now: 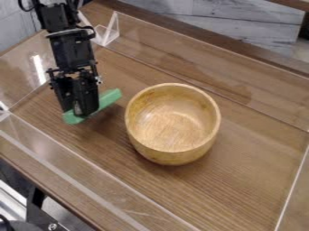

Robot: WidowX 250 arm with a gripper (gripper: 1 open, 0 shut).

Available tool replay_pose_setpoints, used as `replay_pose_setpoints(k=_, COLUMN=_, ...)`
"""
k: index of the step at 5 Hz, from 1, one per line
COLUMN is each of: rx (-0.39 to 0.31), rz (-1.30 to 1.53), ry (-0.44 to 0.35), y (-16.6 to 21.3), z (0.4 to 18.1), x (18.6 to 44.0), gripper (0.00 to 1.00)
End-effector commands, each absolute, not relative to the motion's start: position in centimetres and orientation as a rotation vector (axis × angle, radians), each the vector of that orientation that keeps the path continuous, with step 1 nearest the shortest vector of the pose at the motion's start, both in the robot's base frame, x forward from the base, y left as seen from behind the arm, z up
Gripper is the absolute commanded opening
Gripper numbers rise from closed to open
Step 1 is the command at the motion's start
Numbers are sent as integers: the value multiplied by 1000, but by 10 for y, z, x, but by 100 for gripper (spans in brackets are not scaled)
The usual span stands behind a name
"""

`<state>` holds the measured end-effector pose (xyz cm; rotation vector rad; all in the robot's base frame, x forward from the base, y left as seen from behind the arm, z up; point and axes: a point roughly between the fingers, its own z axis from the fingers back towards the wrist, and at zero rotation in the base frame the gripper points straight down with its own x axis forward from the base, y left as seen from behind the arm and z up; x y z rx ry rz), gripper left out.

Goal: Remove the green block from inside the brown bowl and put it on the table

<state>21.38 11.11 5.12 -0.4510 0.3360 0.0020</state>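
Observation:
The green block (107, 98) lies low at the table (229, 194), left of the brown bowl (174, 122) and outside it. My gripper (79, 106) points down over the block's left end, its black fingers shut on the green block. Part of the block is hidden behind the fingers. I cannot tell whether the block rests on the wood or hangs just above it. The bowl stands upright in the middle and its inside shows only bare wood.
Clear low walls (72, 171) run along the table's edges, with one clear upright piece (111, 29) at the back left. A grey marbled surface (272, 32) lies beyond the far edge.

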Motion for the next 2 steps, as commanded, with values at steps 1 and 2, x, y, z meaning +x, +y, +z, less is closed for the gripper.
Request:
replay_pose_setpoints(k=1, rx=-422, rz=-20, ry=304, y=114, z=62, x=222, gripper=0)
replay_pose_setpoints(k=2, rx=-424, rz=-24, ry=311, y=112, z=62, x=222, gripper=0)
